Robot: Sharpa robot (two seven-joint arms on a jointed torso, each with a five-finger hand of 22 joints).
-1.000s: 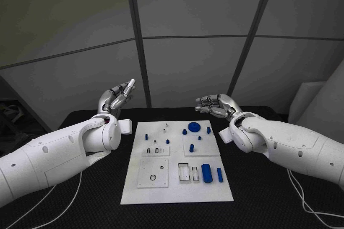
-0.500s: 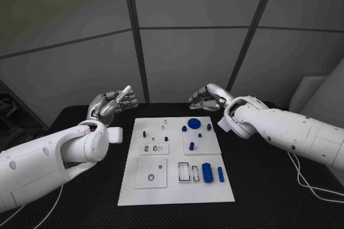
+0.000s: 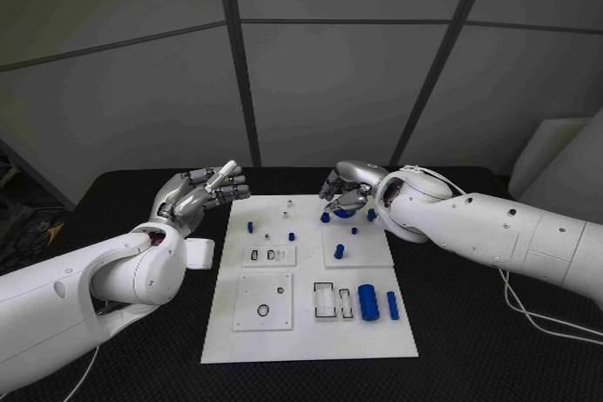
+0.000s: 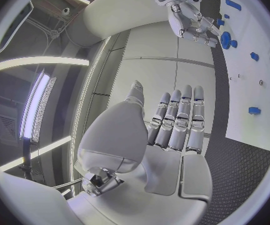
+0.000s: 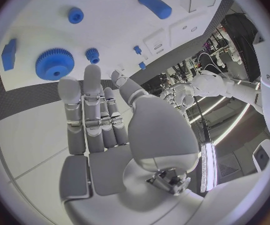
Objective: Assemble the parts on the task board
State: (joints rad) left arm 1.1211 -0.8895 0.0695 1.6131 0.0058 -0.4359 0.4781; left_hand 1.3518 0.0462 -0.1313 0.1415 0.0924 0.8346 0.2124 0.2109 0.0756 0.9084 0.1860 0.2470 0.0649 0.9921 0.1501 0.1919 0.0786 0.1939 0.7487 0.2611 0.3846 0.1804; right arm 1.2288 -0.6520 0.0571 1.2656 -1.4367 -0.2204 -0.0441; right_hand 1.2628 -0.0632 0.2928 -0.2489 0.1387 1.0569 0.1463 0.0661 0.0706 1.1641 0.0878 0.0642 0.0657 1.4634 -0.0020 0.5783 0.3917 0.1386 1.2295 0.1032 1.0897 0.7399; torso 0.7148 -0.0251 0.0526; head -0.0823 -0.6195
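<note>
My right hand: over the far end of the task board, fingers curled loosely downward and apart, nothing held; fingertips just above the blue gear, contact not determinable from the head view.
My left hand: raised off the board's far left corner, fingers apart, one pointing up, nothing in it.
Task board: white plate lying lengthwise on the middle of the black tabletop.
Parts on board: gear at the far end; small blue pegs behind the mid-board blocks; a large blue cylinder and a slimmer blue bar near the right edge, toward me.
Right wrist view adds: gear teeth clearly visible, a small toothed piece beside it, fingers straight and side by side, palm bare.
Left wrist view adds: my left palm bare, fingers straight; right hand hanging over the gear.
Open room: black tabletop free on both long sides of the board and along its near edge.
</note>
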